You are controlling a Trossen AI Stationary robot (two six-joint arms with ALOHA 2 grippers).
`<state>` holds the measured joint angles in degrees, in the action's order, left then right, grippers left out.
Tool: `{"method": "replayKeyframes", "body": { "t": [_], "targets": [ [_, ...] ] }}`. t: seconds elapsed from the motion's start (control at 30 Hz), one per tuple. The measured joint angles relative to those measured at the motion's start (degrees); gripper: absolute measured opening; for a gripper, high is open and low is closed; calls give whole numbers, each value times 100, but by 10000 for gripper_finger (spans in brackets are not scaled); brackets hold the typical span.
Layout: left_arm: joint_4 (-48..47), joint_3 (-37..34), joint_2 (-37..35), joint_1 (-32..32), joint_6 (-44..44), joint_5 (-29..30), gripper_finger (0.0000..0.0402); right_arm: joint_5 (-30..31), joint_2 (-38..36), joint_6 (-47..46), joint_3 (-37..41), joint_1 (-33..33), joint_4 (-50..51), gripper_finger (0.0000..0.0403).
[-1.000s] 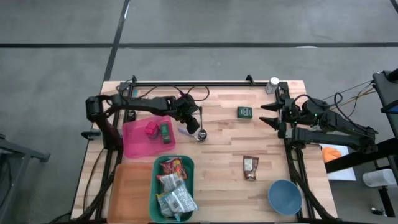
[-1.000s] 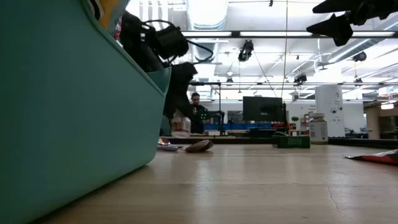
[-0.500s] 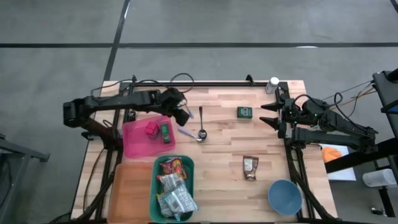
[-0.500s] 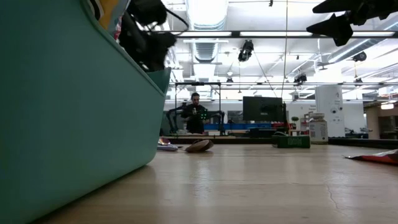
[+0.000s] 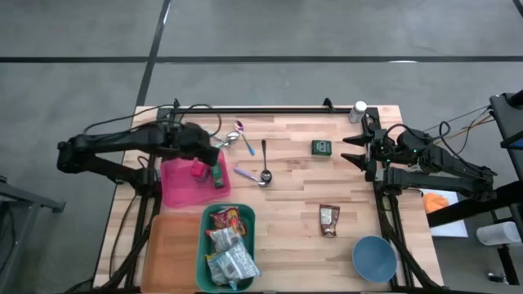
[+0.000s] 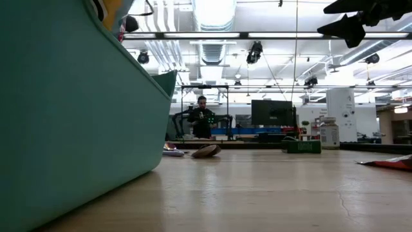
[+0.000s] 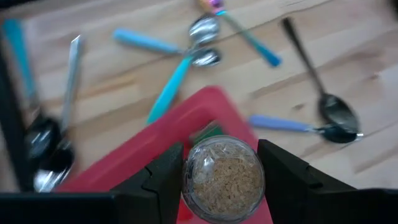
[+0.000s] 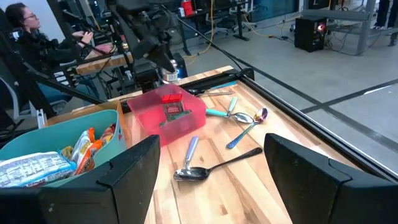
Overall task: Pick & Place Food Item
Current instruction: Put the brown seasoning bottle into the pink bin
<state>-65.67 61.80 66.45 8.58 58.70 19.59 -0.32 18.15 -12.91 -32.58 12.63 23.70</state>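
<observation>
A small clear jar of brown grains (image 7: 222, 179) sits between the fingers of my left gripper (image 5: 212, 147), which is shut on it. It hangs above the far edge of the pink bin (image 5: 181, 189), which holds a red item (image 5: 198, 170) and a green item (image 5: 217, 175). The right wrist view shows this gripper (image 8: 166, 70) over the pink bin (image 8: 186, 118). My right gripper (image 5: 351, 151) waits open and raised at the table's right side, holding nothing; it also shows in the low view (image 6: 351, 24). My left gripper pinches the jar's round side (image 7: 186, 180) between its two fingers, one on each side. The fingers slant down from the table's left. The jar's round face is turned toward the wrist camera. The jar is lifted clear, above the pink bin.
A teal bin (image 5: 248, 214) of snack packets and an orange tray (image 5: 167, 253) lie near the front left. Several spoons (image 5: 237, 135), a black spoon (image 5: 264, 159), a green box (image 5: 320, 147), a packet (image 5: 328, 219), a blue bowl (image 5: 374, 258) and a white bottle (image 5: 359, 109) lie about.
My left gripper has risen and gone toward the table's left edge, from beside the black spoon's bowl to above the pink bin's far edge, rolling as it went and keeping the jar. In the low view it has climbed to the left, mostly hidden behind the teal bin.
</observation>
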Motion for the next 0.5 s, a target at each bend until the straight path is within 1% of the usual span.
{"method": "replayKeyframes", "body": {
  "t": [0.13,0.3,0.37,0.5],
  "targets": [
    [-630,-112,-86,-302,1006,34,172,-2,0,0,0,-1,0,286],
    [-1021,-392,-116,-711,1916,120,172,-1,0,0,0,0,0,286],
    [-1136,-486,-115,-893,2231,237,172,-1,2,0,0,1,0,286],
    [-1346,-750,-191,-1349,3179,760,172,0,0,0,0,1,0,286]
  ]
}}
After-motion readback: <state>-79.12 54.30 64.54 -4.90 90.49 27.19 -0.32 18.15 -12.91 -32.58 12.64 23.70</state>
